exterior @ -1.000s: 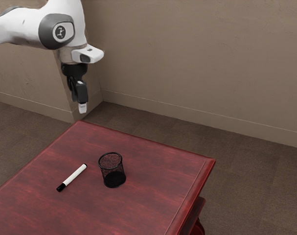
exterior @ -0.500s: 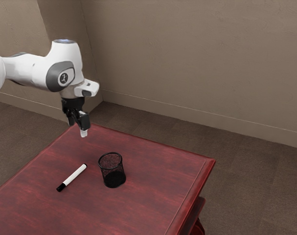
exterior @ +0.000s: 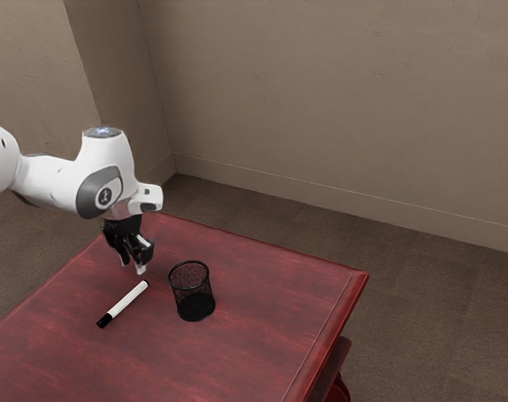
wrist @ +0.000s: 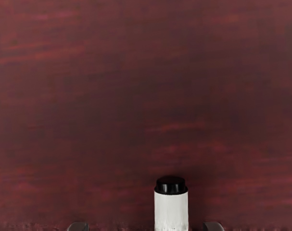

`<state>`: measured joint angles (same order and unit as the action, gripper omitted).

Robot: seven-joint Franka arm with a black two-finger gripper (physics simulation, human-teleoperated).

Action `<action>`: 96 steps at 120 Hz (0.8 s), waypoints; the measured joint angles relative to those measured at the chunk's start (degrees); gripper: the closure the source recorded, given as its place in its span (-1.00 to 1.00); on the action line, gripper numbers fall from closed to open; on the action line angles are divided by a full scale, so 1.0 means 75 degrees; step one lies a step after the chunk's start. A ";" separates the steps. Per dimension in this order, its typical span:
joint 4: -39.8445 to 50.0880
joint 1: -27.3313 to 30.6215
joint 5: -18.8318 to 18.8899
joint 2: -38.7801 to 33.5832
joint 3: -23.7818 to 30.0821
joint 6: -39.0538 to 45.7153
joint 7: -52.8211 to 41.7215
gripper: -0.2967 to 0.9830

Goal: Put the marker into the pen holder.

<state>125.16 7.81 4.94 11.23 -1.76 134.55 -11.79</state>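
Observation:
In the exterior view my gripper [exterior: 133, 265] is low over the table, its two fingers spread apart with nothing held. The marker [exterior: 128, 300], white with a black cap and a short black tip, lies on the red table [exterior: 262, 335], its short black end nearest the gripper. Beside it the black mesh pen holder [exterior: 192, 291] stands upright. In the wrist view the marker [wrist: 171, 211] reaches in between the two fingertips of my gripper [wrist: 146, 226], with a gap on either side.
The table's long edge [exterior: 262, 243] runs along the wall side, above a brown floor [exterior: 438, 310]. The pen holder is the upright object close to the gripper, toward the exterior view's right.
The arm has come down a long way, bringing my gripper from above the table's far corner to low beside the marker. Marker and pen holder have stayed still.

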 joint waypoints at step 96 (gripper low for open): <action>0.0237 -0.0010 0.0022 0.0671 -0.0001 0.0889 0.1016 0.53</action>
<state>126.93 7.73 5.11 16.26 -1.76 141.22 -4.18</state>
